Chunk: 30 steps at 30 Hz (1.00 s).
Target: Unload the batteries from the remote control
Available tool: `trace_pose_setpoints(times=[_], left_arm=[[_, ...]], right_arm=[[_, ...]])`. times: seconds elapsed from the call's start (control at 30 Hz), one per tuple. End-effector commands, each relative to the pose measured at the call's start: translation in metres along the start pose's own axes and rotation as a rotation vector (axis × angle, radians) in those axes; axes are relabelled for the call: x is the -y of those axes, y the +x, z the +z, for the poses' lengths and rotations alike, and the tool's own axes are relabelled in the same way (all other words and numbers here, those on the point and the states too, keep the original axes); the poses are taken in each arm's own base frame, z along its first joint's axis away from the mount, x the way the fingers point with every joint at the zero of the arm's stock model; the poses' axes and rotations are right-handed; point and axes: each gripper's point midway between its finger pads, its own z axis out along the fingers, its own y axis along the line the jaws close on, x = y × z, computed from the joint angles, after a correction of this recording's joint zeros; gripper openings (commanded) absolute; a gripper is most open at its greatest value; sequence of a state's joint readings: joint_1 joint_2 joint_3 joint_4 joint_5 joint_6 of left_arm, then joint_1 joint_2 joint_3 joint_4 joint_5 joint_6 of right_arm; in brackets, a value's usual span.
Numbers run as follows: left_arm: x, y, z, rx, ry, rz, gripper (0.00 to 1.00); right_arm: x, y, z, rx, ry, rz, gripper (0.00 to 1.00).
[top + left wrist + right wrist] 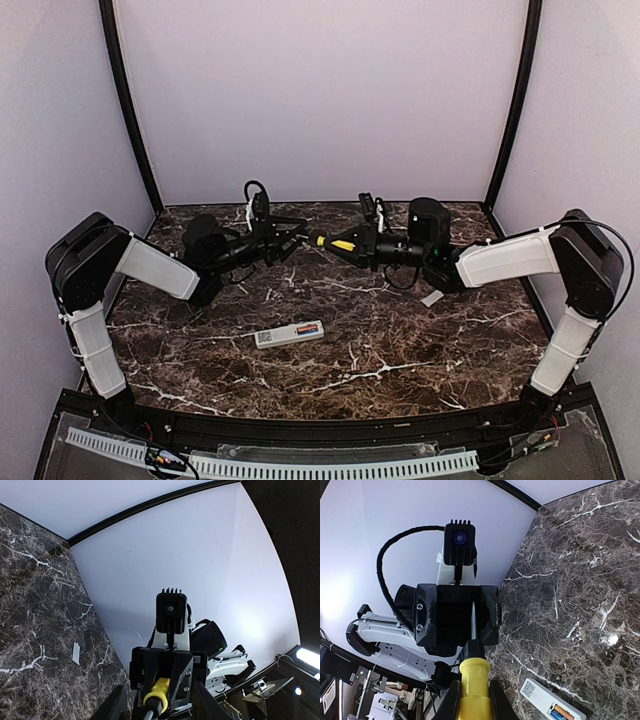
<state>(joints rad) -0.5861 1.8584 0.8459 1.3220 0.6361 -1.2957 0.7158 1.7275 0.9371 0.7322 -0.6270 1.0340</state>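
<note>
- Meeting nose to nose in mid-air over the back of the marble table [400, 350], the two arms line up tip to tip.
- The right gripper [338, 243] is clamped on the yellow stick tool [475, 680], with the fat handle squeezed between its fingers and the dark tip poking toward the other arm.
- The left gripper [155, 707] has its fingers apart. The tool's tip sits in the gap, and neither finger looks to be touching it.
- The remote control [289, 334] lies flat on the table nearer the front, well apart from both grippers.
- The batteries [560, 712] sit in its open end, blue and orange showing.
- A small white lid [432, 298] lies beside the right arm, apart from the remote.
</note>
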Motion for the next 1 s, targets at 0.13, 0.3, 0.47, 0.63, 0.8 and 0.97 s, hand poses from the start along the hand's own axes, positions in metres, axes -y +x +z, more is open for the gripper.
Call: trace_pose_setpoints(times=[0.13,0.3,0.47,0.63,0.8,0.97], left_arm=[[-0.005,0.012,-0.013,-0.017,-0.043,0.041,0.6],[-0.016,0.023,-0.026,-0.038,-0.125,0.078,0.74],[-0.023,0.034,-0.042,-0.074,-0.224,0.141,0.78],[-0.043,0.042,-0.07,-0.115,-0.429,0.243,0.84],[-0.048,0.027,-0.11,-0.123,-0.716,0.427,0.98],[-0.037,0.0,-0.145,-0.012,-0.872,0.615,0.99]], right_arm=[[-0.013,-0.001,-0.01,0.016,0.045,-0.074,0.0],[-0.007,0.0,-0.02,0.019,0.125,-0.117,0.0],[-0.002,-0.002,-0.034,0.031,0.224,-0.176,0.0],[0.002,-0.004,-0.048,0.046,0.302,-0.222,0.0],[0.004,-0.008,-0.057,0.069,0.342,-0.246,0.0],[0.003,-0.012,-0.062,0.083,0.359,-0.265,0.0]])
